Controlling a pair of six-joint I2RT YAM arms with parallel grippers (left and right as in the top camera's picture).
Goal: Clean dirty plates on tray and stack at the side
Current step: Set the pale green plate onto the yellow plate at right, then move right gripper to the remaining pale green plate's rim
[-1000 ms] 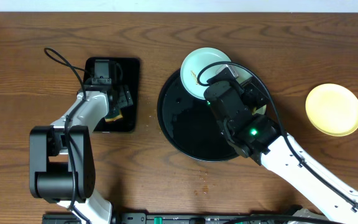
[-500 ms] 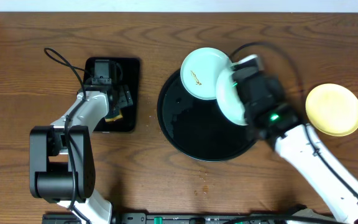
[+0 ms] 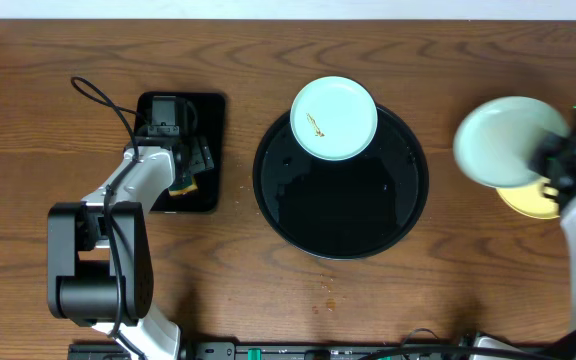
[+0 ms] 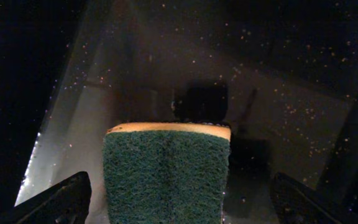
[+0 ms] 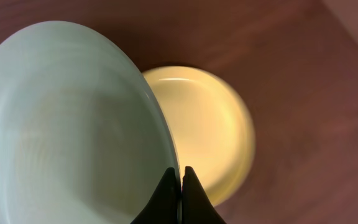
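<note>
Plates first. From overhead, the smeared mint plate [image 3: 334, 119] sits at the far edge of the round black tray [image 3: 340, 215], overlapping its rim, with a brown streak left of its middle. The second mint plate [image 3: 501, 140] is off the tray, out to the right. It's pinched at its edge by the right gripper [image 3: 553, 165] and covers a good part of the yellow plate [image 3: 540, 203], which lies on the wooden table [image 3: 48, 60]. Can't tell from up here whether those two plates touch. Over on the left, the left gripper [image 3: 190, 160] hangs over the small rectangular tray [image 3: 208, 110], and a sponge [image 3: 182, 187] peeks out beside the arm.

Left wrist cam: the sponge lies green scrubby side up on the glossy, speckled tray, with its yellow layer along the far edge. The fingers [image 4: 58, 200] are spread wide, one in each bottom corner, with the sponge between them. Neither one touches it, so nothing is clamped.

Right wrist cam: the fingers [image 5: 166, 199] are squeezed tight on the rim of the second mint plate. The yellow plate sits below and to the right on the wood, its left part hidden behind the mint one.
</note>
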